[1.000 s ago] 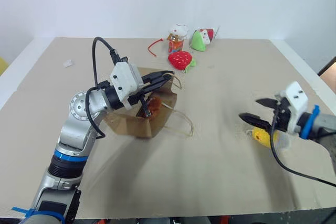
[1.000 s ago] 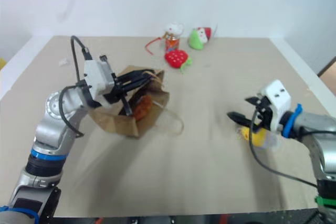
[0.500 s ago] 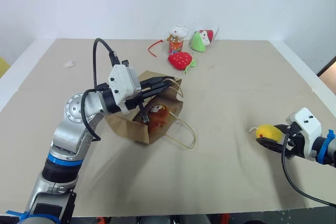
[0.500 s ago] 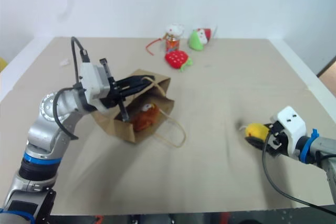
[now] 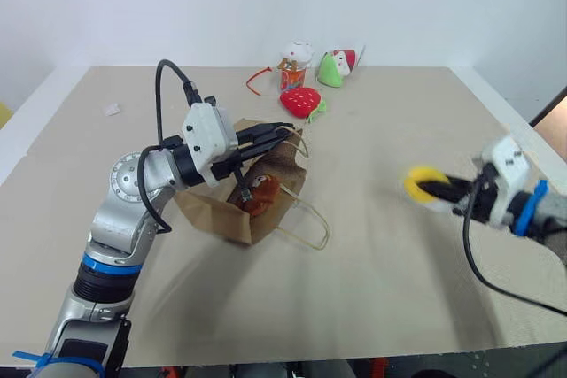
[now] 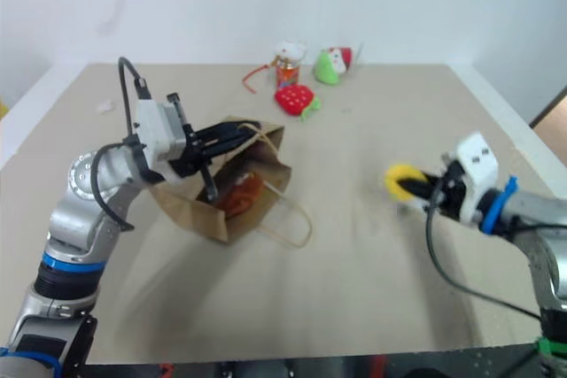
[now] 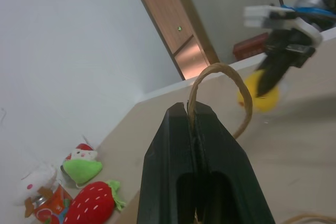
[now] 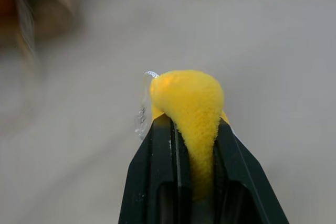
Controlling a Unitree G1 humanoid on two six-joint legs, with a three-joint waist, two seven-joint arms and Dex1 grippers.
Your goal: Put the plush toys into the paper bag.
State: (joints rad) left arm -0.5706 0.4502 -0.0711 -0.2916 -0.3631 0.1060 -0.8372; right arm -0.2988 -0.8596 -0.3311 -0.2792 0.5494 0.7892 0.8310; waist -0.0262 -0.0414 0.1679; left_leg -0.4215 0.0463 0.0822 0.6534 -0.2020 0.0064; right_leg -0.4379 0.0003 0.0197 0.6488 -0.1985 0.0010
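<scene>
Left gripper (image 5: 282, 133) pinches a cord handle (image 7: 218, 85) of the paper bag (image 5: 232, 208), holding its mouth up; the brown toy (image 5: 258, 196) sits inside. Bare table (image 5: 372, 245) lies between bag and right arm. Right gripper (image 5: 440, 190) clamps the yellow toy (image 5: 422, 185), apparently lifted clear of the tabletop.

2 head eyes overlook the table (image 5: 372, 289); wrist cameras sight along their pincers.
</scene>
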